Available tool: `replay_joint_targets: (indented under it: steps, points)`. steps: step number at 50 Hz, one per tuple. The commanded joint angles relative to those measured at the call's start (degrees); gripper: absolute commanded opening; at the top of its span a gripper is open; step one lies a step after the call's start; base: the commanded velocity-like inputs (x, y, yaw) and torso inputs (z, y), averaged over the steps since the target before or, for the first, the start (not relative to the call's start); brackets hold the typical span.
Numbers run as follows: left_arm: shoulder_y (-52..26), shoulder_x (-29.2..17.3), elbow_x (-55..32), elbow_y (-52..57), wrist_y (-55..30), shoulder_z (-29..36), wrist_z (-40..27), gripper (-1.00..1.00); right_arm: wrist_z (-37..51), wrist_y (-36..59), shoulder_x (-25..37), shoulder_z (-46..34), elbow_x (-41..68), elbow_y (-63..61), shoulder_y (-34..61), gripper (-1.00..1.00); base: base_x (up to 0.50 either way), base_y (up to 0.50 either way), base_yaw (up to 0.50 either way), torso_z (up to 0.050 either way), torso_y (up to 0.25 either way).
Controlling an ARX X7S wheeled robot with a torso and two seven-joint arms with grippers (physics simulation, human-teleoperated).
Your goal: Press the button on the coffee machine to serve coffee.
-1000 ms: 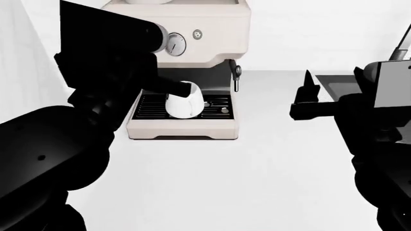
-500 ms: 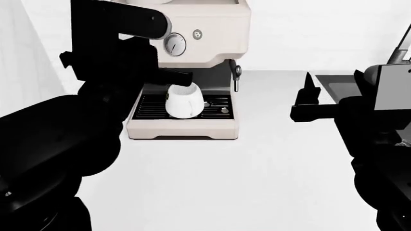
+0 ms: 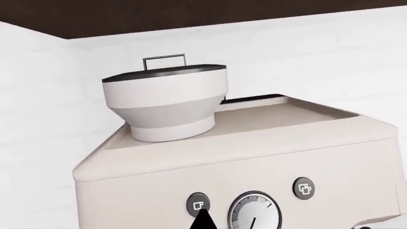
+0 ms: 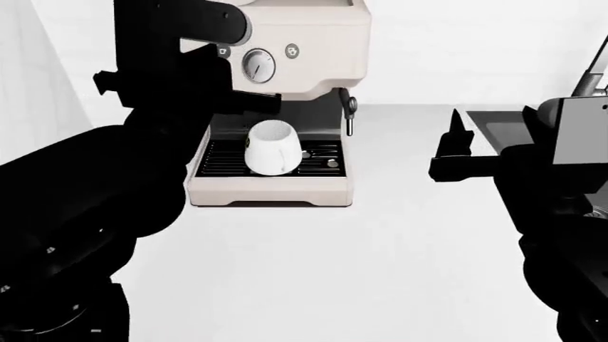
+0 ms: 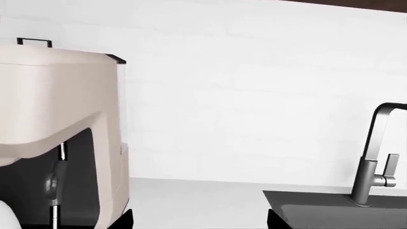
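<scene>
The cream-white coffee machine point(image 4: 304, 43) stands at the back of the counter; a white cup point(image 4: 273, 148) sits on its black drip grate point(image 4: 323, 151). A round silver dial point(image 4: 258, 65) lies between two small grey buttons, the left one point(image 4: 222, 50) and the right one point(image 4: 292, 50). My left arm covers the machine's left side. In the left wrist view my left gripper point(image 3: 203, 220) is shut to a single black point, its tip at the lower edge of the left cup-icon button point(image 3: 198, 204). My right gripper point(image 4: 454, 146) is open and empty, off to the machine's right.
The silver steam wand point(image 4: 349, 114) hangs at the machine's right side. A bean hopper point(image 3: 165, 102) tops the machine. A dark sink point(image 5: 337, 210) with a grey faucet point(image 5: 372, 157) lies at the right. A white wall stands behind and on the left.
My left arm has risen from the level of the cup to the button panel, and the left button now shows in the head view. The right arm has not moved.
</scene>
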Motion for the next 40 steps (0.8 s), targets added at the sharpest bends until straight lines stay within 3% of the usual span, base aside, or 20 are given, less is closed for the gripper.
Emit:
replay_joint_targets:
  steps: [1, 40]
  points:
    - [-0.13, -0.78, 0.97, -2.43, 2.12, 1.30, 0.59, -1.00, 0.04, -0.77, -0.05, -0.18, -0.03, 0.70, -0.27, 1.00, 0.00, 0.00, 0.00, 0.000, 0.000]
    - [0.83, -2.60, 2.08, -8.80, 7.01, 3.38, 3.16, -1.00, -0.20, -4.84, -0.19, -1.49, -0.95, 3.55, -2.35, 1.00, 0.00, 0.00, 0.00, 0.000, 0.000]
